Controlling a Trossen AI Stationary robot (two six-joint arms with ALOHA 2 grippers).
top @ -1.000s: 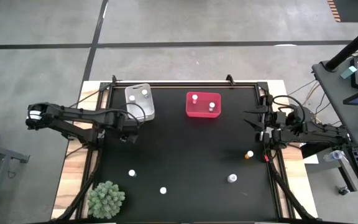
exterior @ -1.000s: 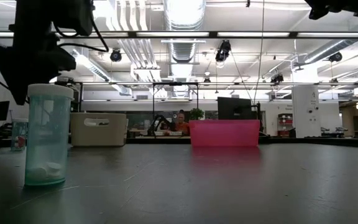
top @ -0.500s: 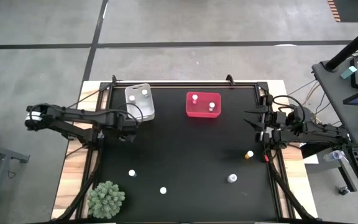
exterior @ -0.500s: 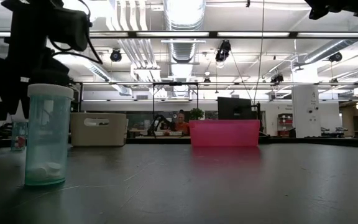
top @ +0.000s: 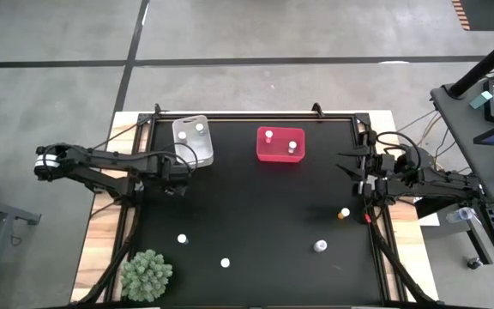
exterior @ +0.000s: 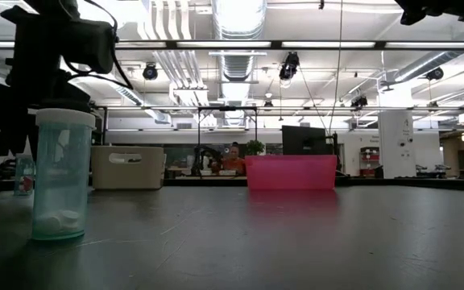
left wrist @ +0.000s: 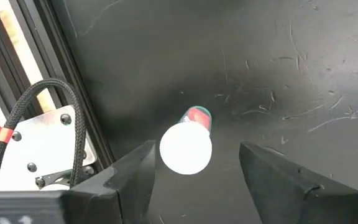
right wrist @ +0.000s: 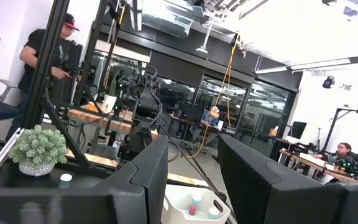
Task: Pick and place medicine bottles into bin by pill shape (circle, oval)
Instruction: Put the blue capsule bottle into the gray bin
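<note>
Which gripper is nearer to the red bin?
Right, by a small margin. The right gripper waits at the table's right edge, beside the red bin; the left gripper hovers open below the clear bin.

Scratched matt black tabletop (left wrist: 278, 74) (translucent plastic bottle (exterior: 60, 173), glossy).

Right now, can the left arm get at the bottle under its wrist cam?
Probably yes. The left gripper is open above the white-capped bottle, which stands alone on bare black table; nothing sits between the fingers and it. The frame rail is close beside it.
</note>
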